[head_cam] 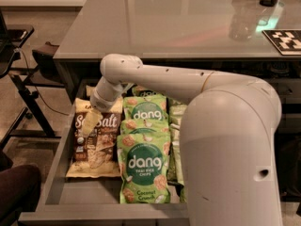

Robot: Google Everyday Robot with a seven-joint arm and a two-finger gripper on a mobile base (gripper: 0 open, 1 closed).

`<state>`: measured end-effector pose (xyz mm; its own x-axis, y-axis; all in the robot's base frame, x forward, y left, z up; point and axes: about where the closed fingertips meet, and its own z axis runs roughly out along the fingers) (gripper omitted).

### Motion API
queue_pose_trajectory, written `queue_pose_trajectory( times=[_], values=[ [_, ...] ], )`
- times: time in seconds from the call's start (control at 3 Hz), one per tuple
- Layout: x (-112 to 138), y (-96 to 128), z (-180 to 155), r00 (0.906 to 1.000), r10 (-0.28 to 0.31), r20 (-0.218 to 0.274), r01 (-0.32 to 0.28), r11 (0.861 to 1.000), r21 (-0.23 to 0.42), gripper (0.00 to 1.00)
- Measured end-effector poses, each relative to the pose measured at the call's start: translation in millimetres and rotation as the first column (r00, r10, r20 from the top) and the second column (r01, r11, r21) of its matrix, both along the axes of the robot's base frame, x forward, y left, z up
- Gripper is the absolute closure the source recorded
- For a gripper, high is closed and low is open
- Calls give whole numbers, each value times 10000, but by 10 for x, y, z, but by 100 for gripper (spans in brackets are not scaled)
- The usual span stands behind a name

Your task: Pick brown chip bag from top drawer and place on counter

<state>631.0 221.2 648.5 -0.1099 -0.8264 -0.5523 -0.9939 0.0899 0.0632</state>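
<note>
Gripper [91, 120] low over the brown chip bag [96, 147] in the open top drawer [55, 173].
Whether its jaws are apart or together cannot be told; it sits over the bag's upper left part. The bag lies flat along the drawer's left side, just beside 2 green bags [143, 166]. The white arm [169, 81] reaches in from the right, below the grey counter [178, 22].

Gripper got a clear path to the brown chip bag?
Probably yes: the gripper is right over the brown chip bag, which lies uncovered in the open drawer beside the green bags.
</note>
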Motion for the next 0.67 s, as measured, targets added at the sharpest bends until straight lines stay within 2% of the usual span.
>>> queue_pose_trajectory(
  times=[0.33, 0.67],
  values=[
    [-4, -133, -28, 9991, -399, 160, 399, 9992, 3, 0],
    [-4, -133, -28, 9991, -401, 160, 401, 9992, 3, 0]
  ],
)
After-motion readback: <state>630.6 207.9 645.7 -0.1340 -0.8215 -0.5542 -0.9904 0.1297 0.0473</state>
